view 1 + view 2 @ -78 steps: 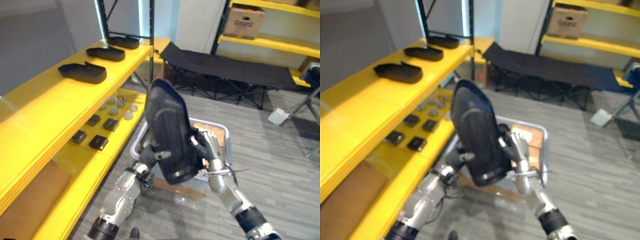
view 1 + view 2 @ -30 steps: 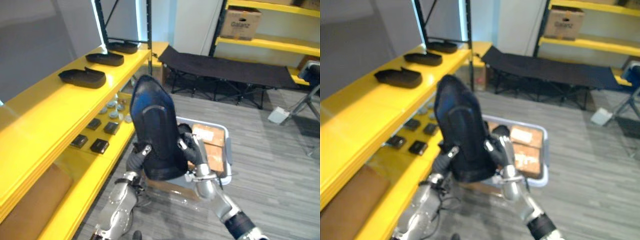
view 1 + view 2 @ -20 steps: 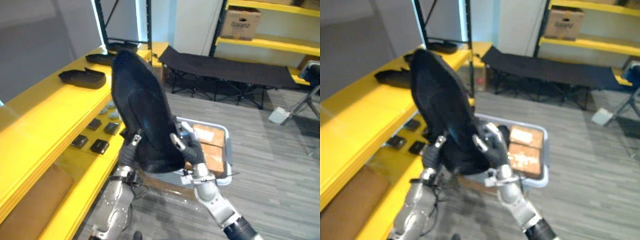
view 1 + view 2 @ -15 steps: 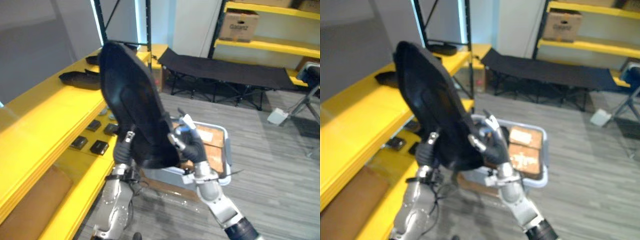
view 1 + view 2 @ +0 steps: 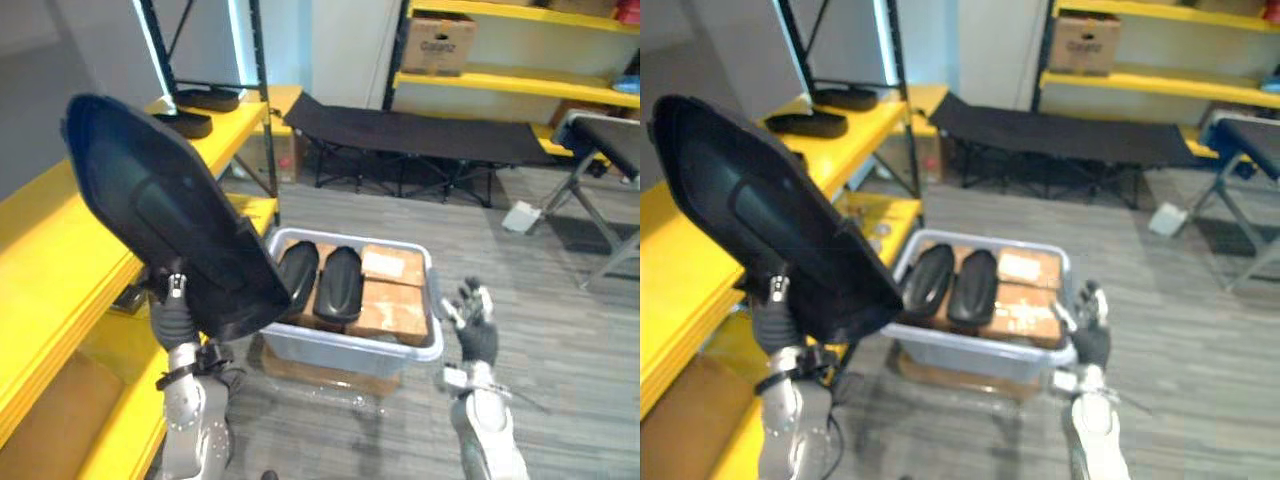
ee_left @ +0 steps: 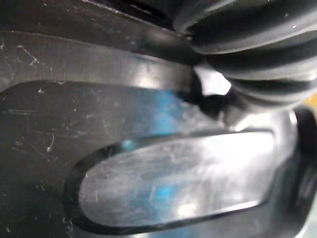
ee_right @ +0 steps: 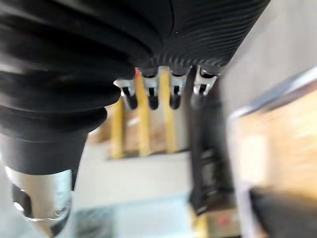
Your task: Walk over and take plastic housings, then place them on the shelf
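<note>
Left hand gripping plastic housing tilted above it, right hand empty, fingers spread

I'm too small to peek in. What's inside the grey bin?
Two black housings lie side by side, brown boxes next to them. The big housing in the left hand covers only a bit of the bin's left rim, so the things inside are still in view.

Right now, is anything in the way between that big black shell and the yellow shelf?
Nothing visible is. The left hand holds the plastic housing up beside the yellow shelf, whose near part is bare; other housings lie farther back.
</note>
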Robot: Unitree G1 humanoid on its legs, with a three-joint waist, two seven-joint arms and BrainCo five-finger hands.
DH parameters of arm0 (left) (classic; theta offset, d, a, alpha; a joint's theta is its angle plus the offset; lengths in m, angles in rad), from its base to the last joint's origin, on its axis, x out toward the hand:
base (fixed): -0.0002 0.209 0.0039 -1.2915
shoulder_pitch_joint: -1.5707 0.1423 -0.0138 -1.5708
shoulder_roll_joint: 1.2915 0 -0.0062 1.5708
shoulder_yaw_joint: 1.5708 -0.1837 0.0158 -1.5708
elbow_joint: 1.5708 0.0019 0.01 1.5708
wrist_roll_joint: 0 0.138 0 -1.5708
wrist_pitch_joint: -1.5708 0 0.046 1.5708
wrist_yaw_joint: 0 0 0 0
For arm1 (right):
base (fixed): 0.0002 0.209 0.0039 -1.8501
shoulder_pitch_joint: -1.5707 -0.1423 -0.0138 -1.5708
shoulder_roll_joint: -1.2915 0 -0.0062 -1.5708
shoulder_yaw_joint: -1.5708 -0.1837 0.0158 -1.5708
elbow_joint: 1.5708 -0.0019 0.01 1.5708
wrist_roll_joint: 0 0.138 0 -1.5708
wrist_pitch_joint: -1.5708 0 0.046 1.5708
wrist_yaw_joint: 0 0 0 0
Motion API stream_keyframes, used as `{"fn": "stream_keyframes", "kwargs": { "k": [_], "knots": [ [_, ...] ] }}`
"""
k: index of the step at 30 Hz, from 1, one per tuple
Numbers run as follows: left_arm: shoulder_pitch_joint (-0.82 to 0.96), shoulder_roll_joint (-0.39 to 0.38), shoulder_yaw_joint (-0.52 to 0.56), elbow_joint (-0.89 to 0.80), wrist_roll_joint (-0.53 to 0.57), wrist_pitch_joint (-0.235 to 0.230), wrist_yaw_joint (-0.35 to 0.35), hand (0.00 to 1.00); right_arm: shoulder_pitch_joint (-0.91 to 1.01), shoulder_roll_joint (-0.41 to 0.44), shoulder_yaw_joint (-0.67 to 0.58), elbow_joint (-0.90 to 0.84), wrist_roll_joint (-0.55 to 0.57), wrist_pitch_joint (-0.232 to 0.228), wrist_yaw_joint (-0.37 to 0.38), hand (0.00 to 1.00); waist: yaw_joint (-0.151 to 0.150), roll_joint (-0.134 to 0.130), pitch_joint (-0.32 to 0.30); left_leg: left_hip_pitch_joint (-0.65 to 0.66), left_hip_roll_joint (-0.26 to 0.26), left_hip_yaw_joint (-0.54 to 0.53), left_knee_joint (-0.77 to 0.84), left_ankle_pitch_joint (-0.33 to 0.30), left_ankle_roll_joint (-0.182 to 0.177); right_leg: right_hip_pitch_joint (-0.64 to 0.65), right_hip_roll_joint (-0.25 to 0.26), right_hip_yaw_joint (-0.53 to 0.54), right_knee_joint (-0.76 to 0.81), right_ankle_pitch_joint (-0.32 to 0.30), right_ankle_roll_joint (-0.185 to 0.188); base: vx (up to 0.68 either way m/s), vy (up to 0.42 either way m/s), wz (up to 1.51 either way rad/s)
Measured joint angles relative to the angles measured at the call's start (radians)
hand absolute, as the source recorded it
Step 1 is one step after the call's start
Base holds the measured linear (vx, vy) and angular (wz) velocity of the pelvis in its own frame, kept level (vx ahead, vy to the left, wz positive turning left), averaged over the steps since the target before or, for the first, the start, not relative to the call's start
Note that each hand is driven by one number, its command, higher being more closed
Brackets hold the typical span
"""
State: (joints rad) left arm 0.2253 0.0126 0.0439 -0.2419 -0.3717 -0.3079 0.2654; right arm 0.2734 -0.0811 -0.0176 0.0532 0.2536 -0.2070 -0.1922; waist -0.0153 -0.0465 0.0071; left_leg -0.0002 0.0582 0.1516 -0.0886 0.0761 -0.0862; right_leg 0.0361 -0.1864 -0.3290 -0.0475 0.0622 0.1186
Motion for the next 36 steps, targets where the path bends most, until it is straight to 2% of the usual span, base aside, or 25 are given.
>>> {"fn": "stream_keyframes", "kwargs": {
  "k": [2,6,8,14,15,20,23,26,28,31,33,34,35,36],
  "knots": [
    [0.011,-0.009,0.002,0.0,0.011,-0.002,0.002,1.0,0.015,0.001,-0.012,0.021,0.008,0.001,0.018,0.0,-0.002,0.002,0.0,0.0,0.0,0.0,0.0,-0.002,0.0,0.0,0.0,0.0,-0.001,0.001,0.001,0.01,0.0,-0.03],
    [0.022,-0.021,0.036,-0.005,0.077,-0.061,0.048,1.0,0.005,0.001,0.004,0.059,0.008,0.0,0.063,0.0,0.005,0.009,0.002,-0.007,-0.005,-0.018,0.0,-0.005,0.002,0.007,-0.003,-0.02,-0.006,-0.003,-0.003,0.0,0.008,0.12],
    [0.03,-0.021,0.046,-0.028,0.116,-0.062,0.065,1.0,-0.013,0.0,0.024,0.089,0.008,0.0,0.067,0.0,0.006,0.009,0.001,-0.02,-0.009,-0.044,0.0,-0.004,0.003,0.016,-0.005,-0.048,-0.012,-0.004,-0.002,0.0,0.009,0.43],
    [0.086,-0.029,0.11,-0.098,0.195,-0.062,0.127,1.0,-0.143,-0.002,0.19,0.195,-0.043,0.001,0.08,0.0,0.076,0.008,0.001,-0.052,-0.035,-0.178,0.0,0.012,0.006,0.071,-0.01,-0.194,-0.014,-0.019,0.014,0.02,-0.002,0.67],
    [0.095,-0.032,0.133,-0.107,0.196,-0.062,0.134,1.0,-0.171,-0.002,0.216,0.205,-0.066,0.001,0.078,0.0,0.096,0.006,0.003,-0.058,-0.041,-0.208,0.0,0.015,0.008,0.082,-0.011,-0.224,-0.013,-0.021,0.015,0.02,-0.01,0.6],
    [0.149,-0.072,0.251,-0.148,0.193,-0.063,0.153,1.0,-0.257,-0.001,0.245,0.241,-0.127,0.001,0.048,0.0,0.172,-0.007,0.011,-0.066,-0.067,-0.287,0.001,0.023,0.012,0.123,-0.028,-0.308,0.001,-0.029,0.024,0.04,0.032,0.56],
    [0.19,-0.076,0.306,-0.154,0.19,-0.066,0.154,1.0,-0.295,0.0,0.249,0.241,-0.131,0.001,0.034,0.0,0.194,-0.012,0.023,-0.049,-0.075,-0.29,0.002,0.02,0.017,0.133,-0.042,-0.312,0.028,-0.036,0.013,0.02,0.063,0.06],
    [0.228,-0.102,0.35,-0.173,0.19,-0.085,0.154,1.0,-0.32,0.004,0.285,0.236,-0.129,0.001,0.037,0.0,0.195,-0.021,0.032,-0.029,-0.075,-0.275,0.006,0.005,0.025,0.131,-0.053,-0.296,0.063,-0.071,-0.003,-0.01,0.027,-0.14],
    [0.229,-0.1,0.352,-0.173,0.19,-0.094,0.154,1.0,-0.319,0.004,0.293,0.232,-0.129,0.017,0.042,0.0,0.195,-0.03,0.039,-0.016,-0.07,-0.276,0.006,0.002,0.029,0.14,-0.053,-0.295,0.076,-0.089,0.0,-0.02,-0.018,0.01],
    [0.226,-0.101,0.361,-0.173,0.189,-0.1,0.154,1.0,-0.316,0.003,0.303,0.23,-0.131,0.044,0.065,0.0,0.193,-0.024,0.047,-0.033,-0.068,-0.28,0.041,-0.017,0.031,0.153,-0.045,-0.303,0.087,-0.11,0.011,-0.07,-0.038,0.12],
    [0.206,-0.1,0.365,-0.173,0.189,-0.103,0.145,1.0,-0.299,-0.006,0.302,0.204,-0.134,0.07,0.082,0.0,0.181,-0.011,0.065,-0.046,-0.048,-0.222,0.07,-0.03,0.04,0.186,-0.037,-0.356,0.085,-0.119,0.025,-0.08,-0.041,0.63],
    [0.19,-0.1,0.364,-0.173,0.188,-0.109,0.141,1.0,-0.281,-0.014,0.3,0.179,-0.147,0.074,0.083,0.0,0.163,-0.009,0.066,-0.066,-0.032,-0.175,0.08,-0.024,0.046,0.195,-0.035,-0.395,0.085,-0.122,0.028,-0.09,-0.04,0.97],
    [0.177,-0.1,0.361,-0.173,0.187,-0.111,0.136,1.0,-0.268,-0.02,0.295,0.164,-0.151,0.076,0.084,0.0,0.157,-0.007,0.067,-0.077,-0.024,-0.15,0.081,-0.014,0.048,0.198,-0.035,-0.418,0.087,-0.124,0.029,-0.07,0.001,1.03],
    [0.155,-0.097,0.345,-0.173,0.179,-0.122,0.125,1.0,-0.249,-0.032,0.275,0.148,-0.153,0.076,0.085,0.0,0.156,-0.002,0.074,-0.086,-0.015,-0.144,0.072,0.024,0.038,0.209,-0.031,-0.448,0.092,-0.121,0.033,-0.05,0.047,0.79]
  ]
}}
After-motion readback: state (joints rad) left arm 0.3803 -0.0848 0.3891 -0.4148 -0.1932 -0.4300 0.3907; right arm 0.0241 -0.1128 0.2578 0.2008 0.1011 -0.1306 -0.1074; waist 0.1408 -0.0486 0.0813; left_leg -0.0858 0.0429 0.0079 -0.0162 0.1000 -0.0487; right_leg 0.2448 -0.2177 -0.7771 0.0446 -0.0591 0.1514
